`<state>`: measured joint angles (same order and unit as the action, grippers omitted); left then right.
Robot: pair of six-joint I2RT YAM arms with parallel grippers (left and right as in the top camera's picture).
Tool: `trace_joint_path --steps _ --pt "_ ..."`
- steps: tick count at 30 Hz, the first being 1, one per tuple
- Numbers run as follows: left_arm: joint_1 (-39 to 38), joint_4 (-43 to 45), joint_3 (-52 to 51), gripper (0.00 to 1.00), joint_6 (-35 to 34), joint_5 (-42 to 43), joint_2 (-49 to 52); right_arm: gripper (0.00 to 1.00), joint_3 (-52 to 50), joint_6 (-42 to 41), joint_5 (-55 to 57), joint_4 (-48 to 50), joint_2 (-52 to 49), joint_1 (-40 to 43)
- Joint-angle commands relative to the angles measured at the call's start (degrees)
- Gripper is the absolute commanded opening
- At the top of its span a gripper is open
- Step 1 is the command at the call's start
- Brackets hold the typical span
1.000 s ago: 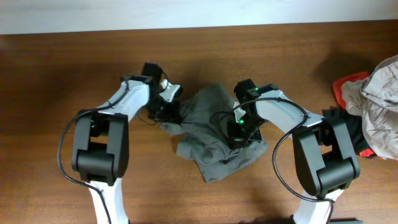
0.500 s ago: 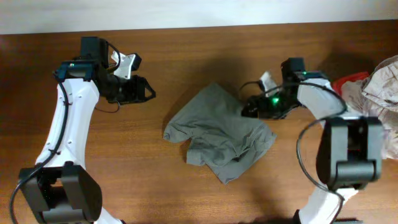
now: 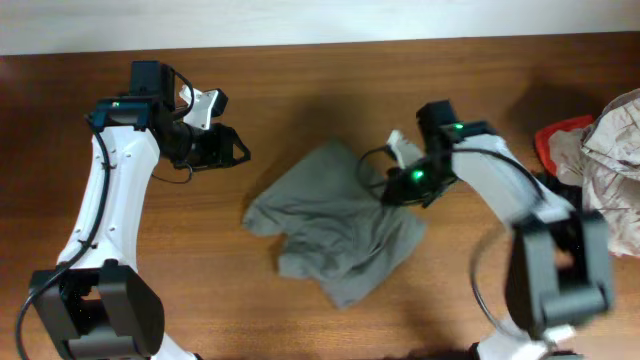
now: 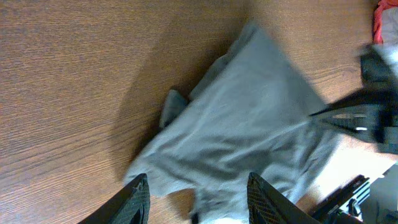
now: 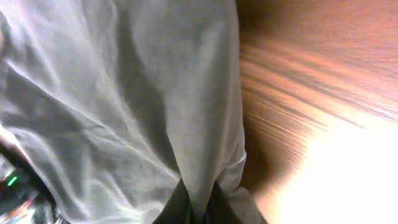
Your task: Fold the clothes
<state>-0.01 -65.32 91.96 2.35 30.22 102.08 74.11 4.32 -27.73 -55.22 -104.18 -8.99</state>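
**Gripping the grey shirt (image 3: pixel 335 225) by 1 edge; 1 gripper idle**

Finding 1: the grey shirt lies crumpled at the middle of the table (image 3: pixel 300 80). It is wrinkled and partly doubled over itself, not yet laid flat.

Finding 2: my right gripper (image 3: pixel 398 185) is clamped on the shirt's right edge. The wrist view shows a ridge of cloth pinched between my 2 fingers.

Finding 3: my left gripper (image 3: pixel 236 152) hangs to the far left of the shirt, apart from it. Its fingers are spread wide with nothing between them.

Finding 4: a pile of clothes (image 3: pixel 612 170) waits at the right edge, well apart.

Assessment: the step in hand appears to be spreading the shirt for a first fold.

Recommendation: I should hold the pinch low over the wood and pull outward evenly, so the cloth slides flat rather than bunching. My left gripper should take the opposite edge, 1 layer only, before any tension is applied. A 1-sided pull risks dragging the whole garment.
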Motion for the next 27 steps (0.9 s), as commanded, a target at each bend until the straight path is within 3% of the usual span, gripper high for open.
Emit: trace_joint_path --steps 1,6,12,19,27 --pt "0.0 0.2 0.2 0.50 0.7 1.0 -1.8 0.04 1.2 -11.1 18.1 0.1 15.2 0.0" --pt "0.0 0.2 0.2 0.50 0.7 1.0 -1.8 0.04 1.6 -13.7 22.3 1.0 26.2 -0.1" --pt "0.0 -0.1 0.2 0.50 0.7 1.0 -1.8 0.04 2.9 -13.7 25.4 -0.8 26.3 0.1" --pt "0.0 -0.3 0.2 0.50 0.7 1.0 -1.8 0.04 21.9 -13.6 35.6 -13.0 26.1 3.9" --pt "0.0 -0.2 0.2 0.50 0.7 1.1 -1.8 0.04 25.2 -13.6 32.6 -12.3 21.1 0.3"
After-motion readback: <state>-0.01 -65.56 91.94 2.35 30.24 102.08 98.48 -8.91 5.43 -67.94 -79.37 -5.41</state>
